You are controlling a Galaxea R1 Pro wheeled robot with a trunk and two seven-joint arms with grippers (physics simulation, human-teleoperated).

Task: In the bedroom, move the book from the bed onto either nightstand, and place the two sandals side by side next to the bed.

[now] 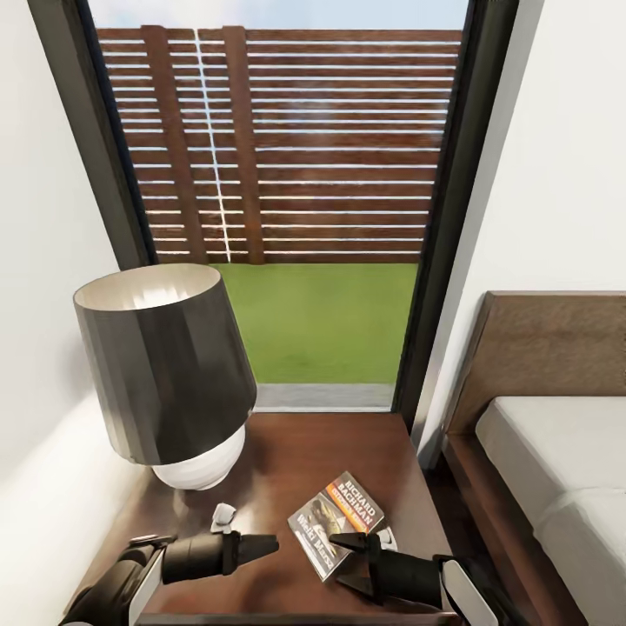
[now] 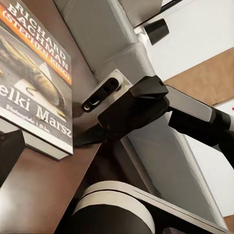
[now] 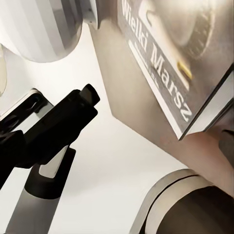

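Note:
The book (image 1: 335, 522) lies face up on the dark-brown nightstand (image 1: 296, 443), near its front right part, with its "RICHARD BACHMAN" lettering readable. My right gripper (image 1: 361, 546) sits at the book's near right edge, open, its fingers apart around that edge; the left wrist view shows the right gripper (image 2: 90, 119) beside the book (image 2: 34, 83). My left gripper (image 1: 249, 532) hovers open just left of the book, holding nothing. In the right wrist view the book (image 3: 175, 53) is close up, with the left gripper (image 3: 61, 100) beyond it. The bed (image 1: 548, 452) stands to the right. The sandals are out of view.
A dark-shaded lamp (image 1: 165, 374) with a white base takes up the nightstand's left half. A tall dark-framed window (image 1: 322, 174) behind shows the slatted fence and grass. A narrow gap separates the nightstand from the bed frame; white walls close in on both sides.

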